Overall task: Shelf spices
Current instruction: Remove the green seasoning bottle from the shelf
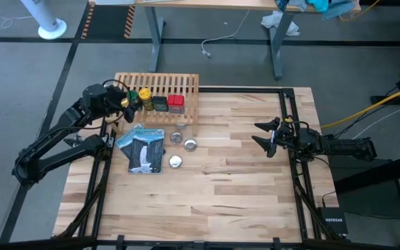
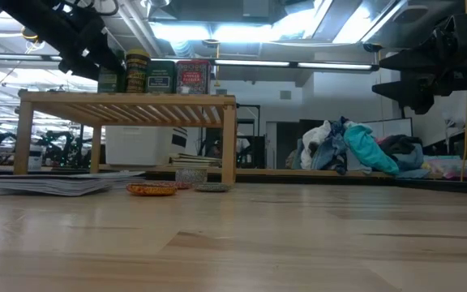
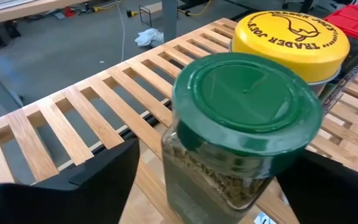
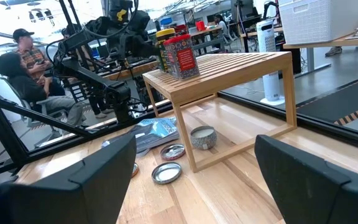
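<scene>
The light-wood slatted shelf (image 1: 157, 89) stands at the table's far left. In a row on its top stand the green-capped jar (image 3: 247, 124), the yellow-capped jar (image 3: 288, 37), the black tin (image 1: 160, 103) and the red tin (image 1: 176, 103). My left gripper (image 1: 129, 104) is open, with its fingers on either side of the green-capped jar. A gap shows between one finger (image 3: 98, 180) and the jar's glass. The jar rests on its base near the shelf's left end. My right gripper (image 1: 264, 135) is open and empty above the table's right side.
A flat blue-and-white packet (image 1: 143, 147) lies on the table in front of the shelf, with three small silvery round tins (image 1: 177, 137) (image 1: 190, 144) (image 1: 176, 161) beside it. The tabletop (image 1: 242, 180) shows bare wood to the right and near. People sit beyond the table (image 4: 27, 56).
</scene>
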Robot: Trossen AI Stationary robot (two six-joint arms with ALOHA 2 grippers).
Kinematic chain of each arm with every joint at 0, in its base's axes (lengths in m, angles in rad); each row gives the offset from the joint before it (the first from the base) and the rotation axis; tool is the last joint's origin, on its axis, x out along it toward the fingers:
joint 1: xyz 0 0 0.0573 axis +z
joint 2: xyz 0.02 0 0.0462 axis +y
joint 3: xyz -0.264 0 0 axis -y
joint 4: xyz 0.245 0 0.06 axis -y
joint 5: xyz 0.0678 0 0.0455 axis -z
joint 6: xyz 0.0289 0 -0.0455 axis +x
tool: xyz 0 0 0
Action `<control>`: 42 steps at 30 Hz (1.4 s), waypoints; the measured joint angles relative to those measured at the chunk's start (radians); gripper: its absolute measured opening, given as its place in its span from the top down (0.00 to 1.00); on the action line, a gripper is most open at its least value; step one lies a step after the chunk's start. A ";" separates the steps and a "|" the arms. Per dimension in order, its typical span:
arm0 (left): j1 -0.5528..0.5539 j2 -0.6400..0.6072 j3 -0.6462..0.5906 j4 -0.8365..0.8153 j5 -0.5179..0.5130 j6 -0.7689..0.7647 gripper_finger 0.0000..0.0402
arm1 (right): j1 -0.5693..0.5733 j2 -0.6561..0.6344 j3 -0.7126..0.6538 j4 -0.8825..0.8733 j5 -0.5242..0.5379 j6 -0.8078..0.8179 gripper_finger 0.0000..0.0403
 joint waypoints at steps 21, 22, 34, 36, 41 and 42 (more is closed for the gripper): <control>0.000 -0.019 0.000 -0.013 0.016 -0.033 0.37 | 0.000 0.000 0.000 0.000 0.000 0.000 0.17; 0.000 -0.028 0.000 -0.019 0.016 -0.033 0.37 | 0.000 0.000 0.000 0.000 0.000 0.000 0.17; -0.029 -0.159 0.086 -0.141 0.056 -0.126 0.37 | 0.000 0.000 0.000 0.000 0.000 0.000 0.17; -0.047 -0.178 0.096 -0.139 0.069 -0.143 0.37 | 0.000 0.000 0.000 0.000 0.000 0.000 0.17; -0.106 -0.210 0.100 -0.155 0.072 -0.210 0.38 | 0.000 0.000 0.000 0.000 0.000 0.000 0.17; -0.120 -0.213 0.100 -0.157 0.073 -0.220 0.38 | 0.000 0.000 0.000 0.000 0.000 0.000 0.17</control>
